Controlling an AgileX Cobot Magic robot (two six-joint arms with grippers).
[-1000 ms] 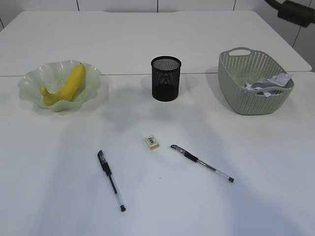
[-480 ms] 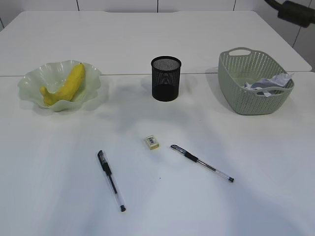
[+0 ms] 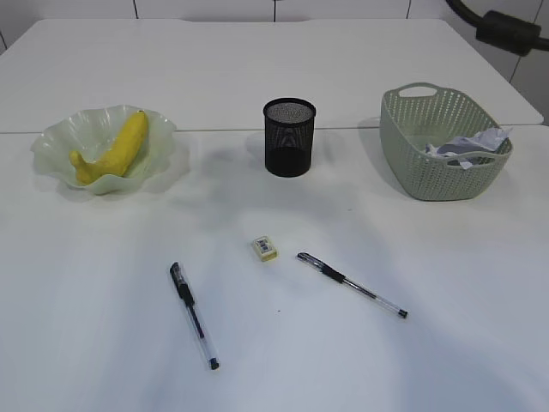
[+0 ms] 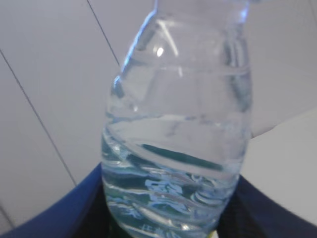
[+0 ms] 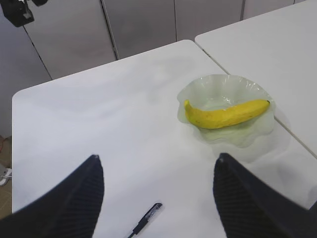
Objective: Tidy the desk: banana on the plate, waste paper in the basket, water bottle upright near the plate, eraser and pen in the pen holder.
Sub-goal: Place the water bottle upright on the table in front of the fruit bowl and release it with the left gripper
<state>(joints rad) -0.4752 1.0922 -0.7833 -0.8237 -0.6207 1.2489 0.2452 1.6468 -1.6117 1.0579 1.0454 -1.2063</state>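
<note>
The water bottle (image 4: pixel 176 129) fills the left wrist view, seated between the dark blue jaws of the left gripper (image 4: pixel 168 218), whose fingers (image 4: pixel 64 208) flank its lower body on both sides; it stands roughly upright in that view, slightly tilted, with water up to about the middle and a pale wall behind it. The gripper is closed around the bottle at a medium spread. Neither the bottle nor this gripper shows in the exterior view, so where they sit above the desk cannot be told.

The right gripper (image 5: pixel 158 183) hangs well above the white table (image 3: pixel 274 69), its two dark fingers (image 5: pixel 74 198) spread wide with nothing between them, looking down at a slant over the table's far-left area. A piece of black arm or cabling (image 3: pixel 497 30) shows at the upper right corner of the exterior view.

On the table, the woven green basket (image 3: pixel 429 172) sits at the right with crumpled waste paper (image 3: pixel 470 144) inside. The ruffled pale green plate (image 3: pixel 60 142) is at the left, with the banana (image 3: pixel 116 150) lying in it. The black mesh pen holder (image 3: pixel 289 137) stands upright between plate and basket.

Nearer the front lie two pens, well apart: one (image 3: pixel 194 315) toward the left, pointing roughly front to back, the other (image 3: pixel 352 285) to the right, lying at a slant. The small yellow eraser (image 3: pixel 265 248) rests between them, just beside the cap end of the right-hand pen and not touching it.
</note>
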